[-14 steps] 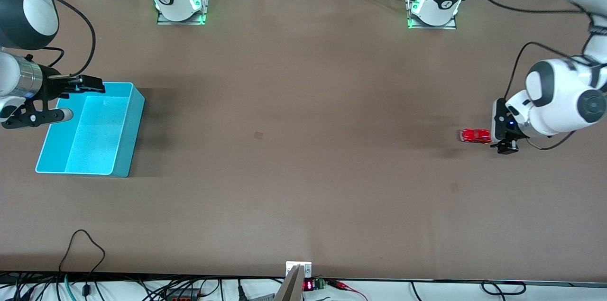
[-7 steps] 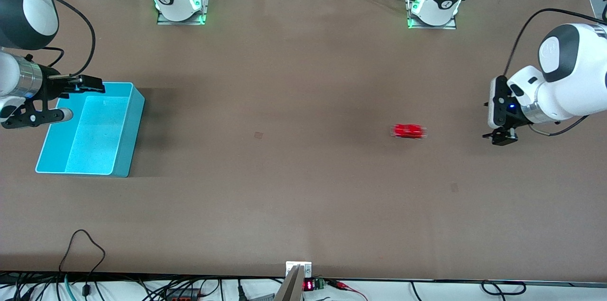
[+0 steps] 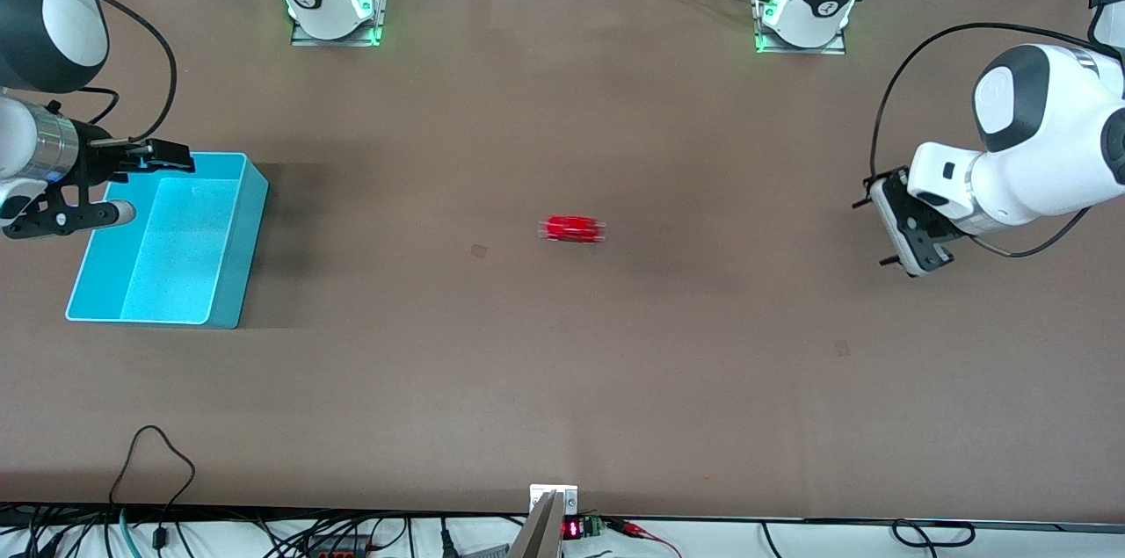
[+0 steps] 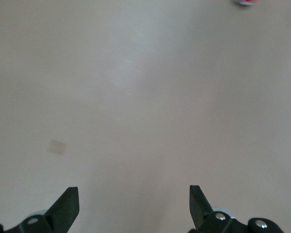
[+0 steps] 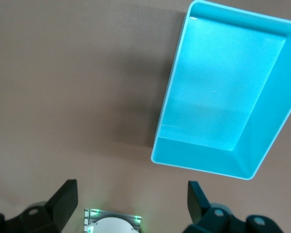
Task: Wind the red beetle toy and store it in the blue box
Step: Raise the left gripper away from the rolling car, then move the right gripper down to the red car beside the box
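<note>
The red beetle toy (image 3: 573,229) stands free on the brown table near its middle, blurred; the left wrist view catches a sliver of the toy (image 4: 245,2) at the frame's edge. My left gripper (image 3: 870,233) hangs open and empty above the table at the left arm's end, well apart from the toy; the left gripper (image 4: 133,204) has only bare table between its fingers. The blue box (image 3: 248,242) sits open-topped and empty at the right arm's end. My right gripper (image 3: 145,186) waits open over the box's end; beside the right gripper (image 5: 131,204) lies the box (image 5: 274,121).
Both arm bases (image 3: 334,4) (image 3: 804,13) are bolted along the table's edge farthest from the camera. Cables (image 3: 158,470) and a small bracket (image 3: 554,496) lie at the near edge. A faint dark mark (image 3: 479,250) is on the tabletop between toy and box.
The toy has run from beside my left gripper across the table toward the box. My left gripper has lifted and tilted away. The right arm has not moved.
</note>
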Available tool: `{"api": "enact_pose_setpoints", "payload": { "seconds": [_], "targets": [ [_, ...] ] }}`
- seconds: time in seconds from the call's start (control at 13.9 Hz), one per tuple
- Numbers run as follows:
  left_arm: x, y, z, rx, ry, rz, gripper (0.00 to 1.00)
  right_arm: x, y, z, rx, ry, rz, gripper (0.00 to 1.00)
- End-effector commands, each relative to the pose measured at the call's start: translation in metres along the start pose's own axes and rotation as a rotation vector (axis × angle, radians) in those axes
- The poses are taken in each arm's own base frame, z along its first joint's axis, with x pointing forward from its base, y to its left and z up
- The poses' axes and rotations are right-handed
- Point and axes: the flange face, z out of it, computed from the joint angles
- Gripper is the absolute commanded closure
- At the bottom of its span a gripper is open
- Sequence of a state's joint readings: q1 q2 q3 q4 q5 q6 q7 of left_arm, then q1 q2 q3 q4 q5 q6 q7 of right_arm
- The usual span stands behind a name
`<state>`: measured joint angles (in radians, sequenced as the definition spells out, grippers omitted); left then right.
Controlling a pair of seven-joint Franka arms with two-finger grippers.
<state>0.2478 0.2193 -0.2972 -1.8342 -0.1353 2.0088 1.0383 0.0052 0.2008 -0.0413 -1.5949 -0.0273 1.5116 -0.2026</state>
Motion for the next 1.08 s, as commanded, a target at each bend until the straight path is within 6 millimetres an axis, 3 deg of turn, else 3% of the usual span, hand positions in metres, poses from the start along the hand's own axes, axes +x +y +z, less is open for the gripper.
{"api": "enact_pose_setpoints", "payload": {
  "seconds": [0.0,0.14,0.43,0.57,0.79,0.86,1.01],
  "targets": [
    [0.005,-0.009,-0.012,0.036,0.026,-0.195,0.00,-0.001,-0.003,-0.002,0.050,0.003,-0.006,0.00],
    [-0.003,-0.018,-0.027,0.083,0.038,-0.388,0.00,-0.001,-0.004,-0.001,0.060,0.000,-0.005,0.00],
    [-0.012,-0.038,-0.080,0.244,0.009,-0.619,0.00,0.000,-0.005,0.012,0.069,-0.038,-0.010,0.00],
    [-0.012,-0.035,-0.099,0.231,0.008,-0.784,0.00,-0.005,-0.012,0.022,0.076,-0.079,-0.019,0.00],
    [-0.010,-0.029,-0.128,0.231,-0.003,-0.930,0.00,-0.014,-0.019,0.050,0.082,-0.116,-0.027,0.00],
    [-0.014,-0.029,-0.137,0.219,-0.003,-0.957,0.00,-0.026,-0.026,0.062,0.074,-0.086,-0.037,0.00],
    [-0.030,-0.033,-0.146,0.140,0.035,-1.018,0.00,-0.046,-0.036,0.096,0.063,-0.019,-0.197,0.00]
  ]
}}
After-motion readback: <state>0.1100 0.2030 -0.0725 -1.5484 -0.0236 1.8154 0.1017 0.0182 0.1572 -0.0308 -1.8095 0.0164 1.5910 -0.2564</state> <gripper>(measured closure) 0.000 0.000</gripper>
